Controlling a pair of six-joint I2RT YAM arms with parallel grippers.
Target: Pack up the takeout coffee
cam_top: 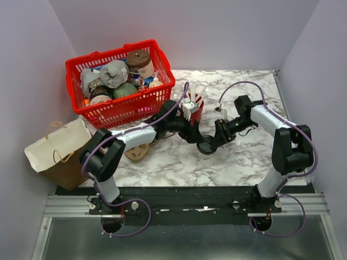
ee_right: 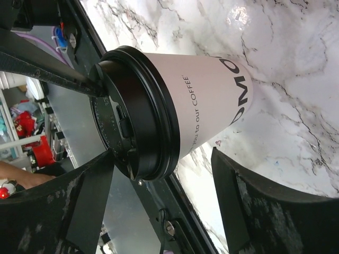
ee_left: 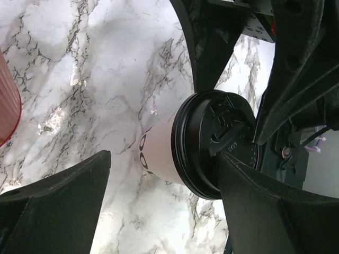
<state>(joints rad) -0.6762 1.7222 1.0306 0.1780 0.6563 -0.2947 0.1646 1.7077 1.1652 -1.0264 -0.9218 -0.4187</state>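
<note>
The takeout coffee [cam_top: 206, 146] stands upright on the marble table [cam_top: 244, 162], a cream-white paper cup [ee_right: 212, 100] with a black lid [ee_left: 212, 143]. My left gripper [cam_top: 194, 135] reaches it from the left and is open, turned sideways; its upper finger [ee_left: 275, 211] rests against the lid top, and its lower finger [ee_left: 53, 206] hangs near the table. From the right, my right gripper [cam_top: 218, 138] is also open and turned sideways, one finger [ee_right: 90, 201] level with the lid, the other [ee_right: 254, 211] low by the cup's base. Neither is closed on the cup.
A red cup [cam_top: 196, 111] with white cutlery stands just behind the coffee. A red basket [cam_top: 162, 81] full of goods sits at the back left. A brown paper bag [cam_top: 59, 151] stands at the table's left edge. A round brown item [cam_top: 135, 153] lies under the left arm.
</note>
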